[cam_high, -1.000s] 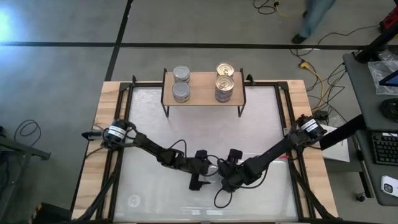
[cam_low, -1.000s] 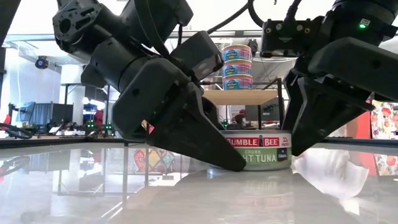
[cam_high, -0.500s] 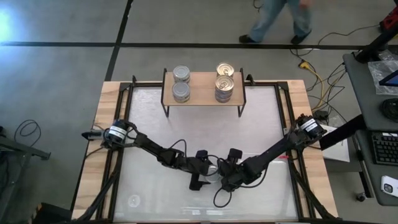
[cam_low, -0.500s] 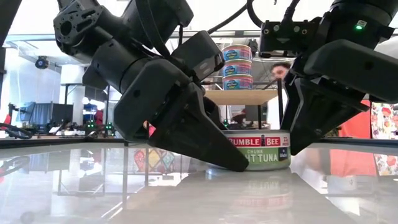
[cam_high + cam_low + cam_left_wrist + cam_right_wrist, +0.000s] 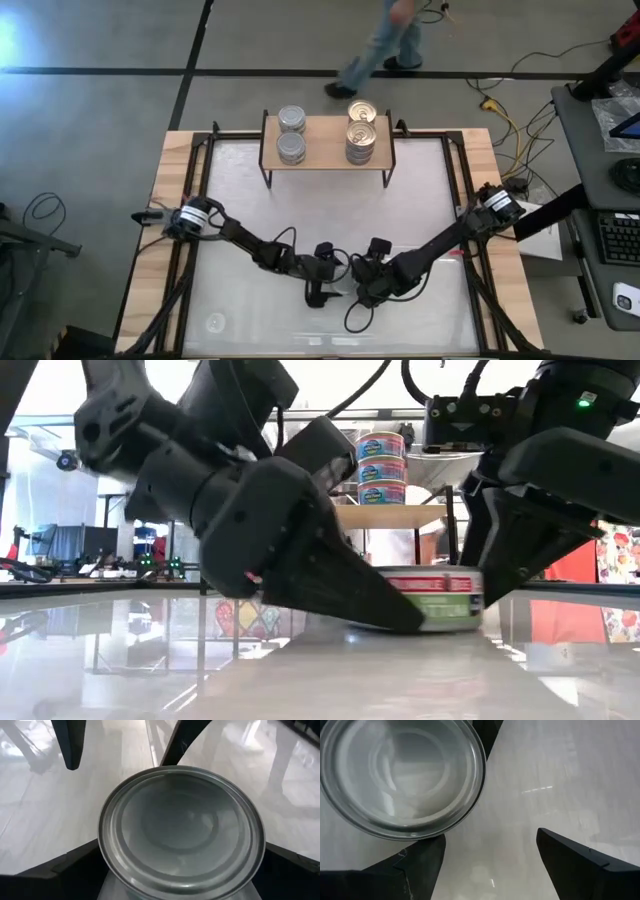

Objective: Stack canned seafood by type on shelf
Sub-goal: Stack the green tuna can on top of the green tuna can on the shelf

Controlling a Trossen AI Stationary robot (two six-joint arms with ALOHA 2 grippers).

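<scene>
A robotics lab: taped concrete floor (image 5: 120, 100), loose cables (image 5: 500, 110), and a computer desk (image 5: 600, 150) beside the table.

We see a wood-edged bench (image 5: 170, 200) with a pale glossy top. At its far edge stands the shelf (image 5: 326, 150), carrying silver-topped cans (image 5: 291, 133) on one side and gold-topped cans (image 5: 361, 130) on the other. One silver-topped tin (image 5: 440, 599) sits directly on the bench near its front.

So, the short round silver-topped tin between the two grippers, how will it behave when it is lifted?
The short round silver-topped tin looks like rigid metal, so it probably will not dent. It is low and wide, resting flat on the glossy white table, so tipping seems unlikely. Its smooth wall may slip between the left gripper's open fingers.
</scene>
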